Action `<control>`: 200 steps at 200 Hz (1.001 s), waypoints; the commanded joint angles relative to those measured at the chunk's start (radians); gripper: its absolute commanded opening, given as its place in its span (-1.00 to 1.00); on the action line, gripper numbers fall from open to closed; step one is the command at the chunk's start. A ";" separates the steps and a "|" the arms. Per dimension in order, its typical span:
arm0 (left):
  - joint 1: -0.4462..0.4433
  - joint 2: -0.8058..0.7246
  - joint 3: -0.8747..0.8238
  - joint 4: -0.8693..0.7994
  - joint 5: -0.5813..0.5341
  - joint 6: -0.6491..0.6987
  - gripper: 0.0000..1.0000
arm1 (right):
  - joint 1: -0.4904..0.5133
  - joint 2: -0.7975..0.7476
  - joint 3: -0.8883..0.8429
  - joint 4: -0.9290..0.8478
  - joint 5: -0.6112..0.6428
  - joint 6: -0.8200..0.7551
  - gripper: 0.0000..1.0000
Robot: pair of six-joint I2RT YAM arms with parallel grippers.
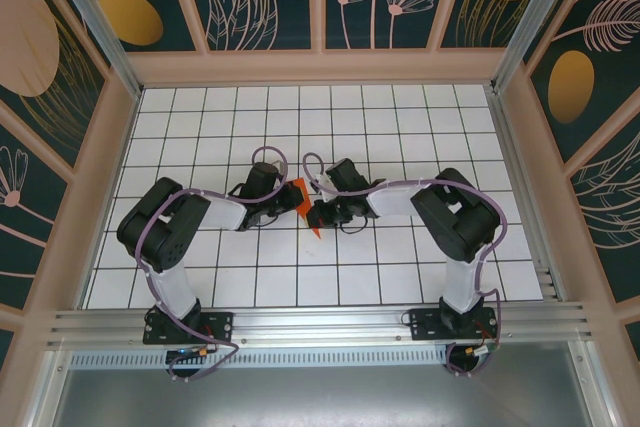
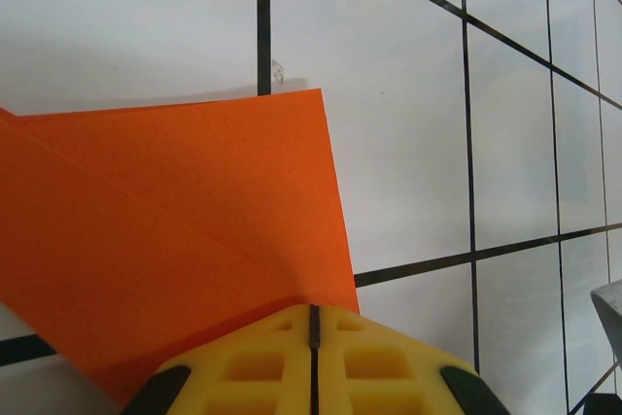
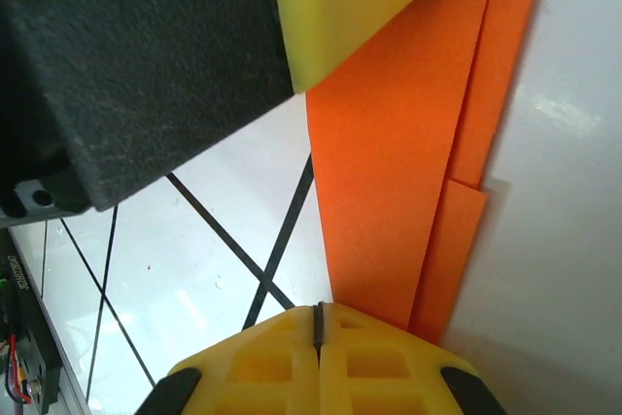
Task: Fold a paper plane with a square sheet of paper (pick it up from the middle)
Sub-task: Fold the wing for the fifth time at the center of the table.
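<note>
The square sheet of paper point(image 1: 300, 199), thin, bright orange and plain, is partly folded and sits between the two grippers over the white tabletop with black grid lines point(image 2: 408, 143).

Left gripper point(image 2: 313, 312): yellow jaws shut, tips together along a thin dark seam. The paper spreads ahead and to the left of the jaws, with one diagonal crease running toward the tips. Its near corner passes under both fingertips. Whether it is pinched or only pressed cannot be told.

Right gripper point(image 3: 319, 314): yellow jaws shut, tips together. The paper runs as a long strip of overlapping layers straight ahead of the jaws and slightly right, its near end slipping behind the right fingertip. A grip on it cannot be confirmed. At the far end of the strip a yellow finger point(image 3: 350, 7) of the left gripper overlaps the paper.

From above, the left gripper point(image 1: 287, 194) and right gripper point(image 1: 318, 214) face each other, close together, with an orange point projecting beside the right jaws.
</note>
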 commanded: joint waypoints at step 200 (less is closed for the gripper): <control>0.001 -0.121 0.168 -0.355 -0.079 0.104 -0.51 | -0.101 -0.381 -0.144 -0.051 0.374 0.014 -0.34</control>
